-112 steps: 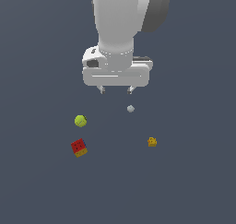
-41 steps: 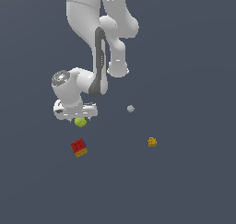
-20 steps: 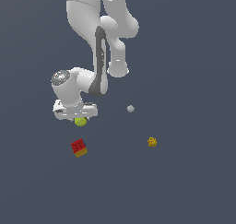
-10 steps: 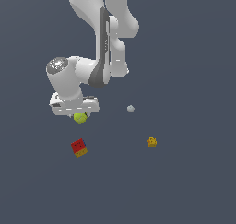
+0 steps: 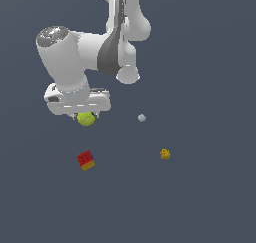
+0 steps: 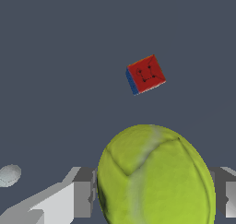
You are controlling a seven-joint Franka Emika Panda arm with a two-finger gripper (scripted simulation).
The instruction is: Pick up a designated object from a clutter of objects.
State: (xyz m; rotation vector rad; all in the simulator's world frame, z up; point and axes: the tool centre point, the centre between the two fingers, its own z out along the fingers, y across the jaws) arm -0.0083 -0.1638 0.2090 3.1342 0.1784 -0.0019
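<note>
The yellow-green tennis ball (image 5: 86, 119) hangs just under my white gripper (image 5: 86, 116), lifted off the dark floor. In the wrist view the ball (image 6: 156, 174) fills the space between my two grey fingers (image 6: 83, 197), which are shut against its sides. The red cube with a yellow-orange face (image 5: 86, 160) lies on the floor below the ball; it also shows in the wrist view (image 6: 145, 74). The tiny pale grey lump (image 5: 141, 118) lies to the exterior view's right of the ball. The tiny orange-yellow piece (image 5: 165, 154) lies farther right.
The floor is a flat dark grey-blue surface. The arm's white links (image 5: 115, 47) rise behind the gripper toward the top of the exterior view. The grey lump also shows in the wrist view (image 6: 9, 175).
The gripper came down over the ball, closed on it, and over the last second has risen with the ball in it. The cube, lump and orange piece have not moved.
</note>
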